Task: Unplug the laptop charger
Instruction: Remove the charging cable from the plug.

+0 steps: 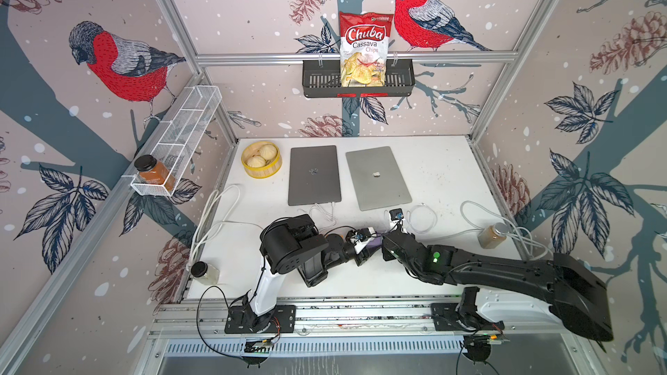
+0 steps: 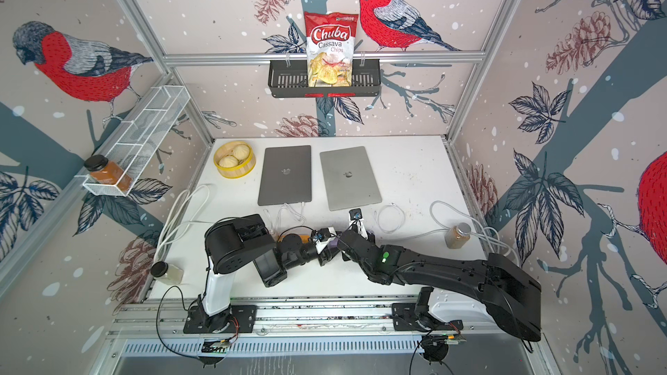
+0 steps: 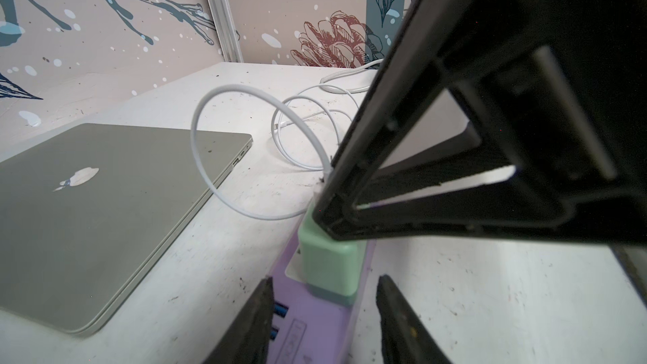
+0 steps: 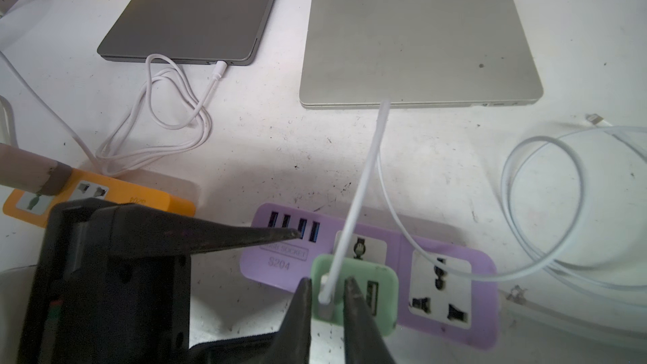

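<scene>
One green charger [image 4: 381,288] sits plugged into the purple power strip [image 4: 287,274], at 6 o'clock of the silver laptop [image 4: 420,36]. Right gripper [image 4: 328,280], the nearer, brackets its upright cable plug [image 4: 325,298], jaws close-set but not touching; left gripper [image 3: 325,279] straddles the strip, clamping uncertain.

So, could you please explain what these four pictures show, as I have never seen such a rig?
These are two robot arms, left and right, mounted at a table's front edge. Two pictures look down from two overhead cameras; the other two come from cameras on the arms' wrists. On the table lie two closed laptops, dark and silver, a bun basket, two jars, cables and a purple strip with a green charger plugged in. The left tool straddles the strip; whether it pinches it is unclear. The right tool stands narrowly open around the cable plug on the charger. Nothing is clearly held.
</scene>
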Tool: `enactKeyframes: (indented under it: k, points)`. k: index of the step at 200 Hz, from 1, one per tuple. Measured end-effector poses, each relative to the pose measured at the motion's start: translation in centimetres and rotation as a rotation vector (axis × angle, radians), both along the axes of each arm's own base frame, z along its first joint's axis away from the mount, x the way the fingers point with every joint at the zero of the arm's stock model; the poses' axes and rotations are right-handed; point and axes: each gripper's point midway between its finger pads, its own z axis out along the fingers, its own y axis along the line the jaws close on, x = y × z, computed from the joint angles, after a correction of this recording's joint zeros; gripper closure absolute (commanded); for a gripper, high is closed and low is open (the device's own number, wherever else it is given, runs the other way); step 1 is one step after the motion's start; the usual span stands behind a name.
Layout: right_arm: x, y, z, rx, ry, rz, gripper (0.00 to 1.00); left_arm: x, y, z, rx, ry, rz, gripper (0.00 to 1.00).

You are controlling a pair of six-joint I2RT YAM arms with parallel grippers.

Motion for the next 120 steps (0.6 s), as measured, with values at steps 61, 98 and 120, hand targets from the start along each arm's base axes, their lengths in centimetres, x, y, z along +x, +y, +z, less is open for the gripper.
enactKeyframes:
  k: [61,98,120]
  points:
    - [0.14,0.12,0.24,0.004,-0.007,-0.004,0.84,0.51,-0.56,0.1,-0.011,-0.003,-0.007,0.52]
    - [0.14,0.14,-0.1,-0.007,-0.002,-0.004,0.87,0.64,-0.83,0.02,-0.015,0.001,-0.014,0.52]
    - [0.18,0.13,-0.24,-0.014,-0.002,-0.006,0.88,0.71,-0.87,-0.07,-0.015,0.002,-0.014,0.52]
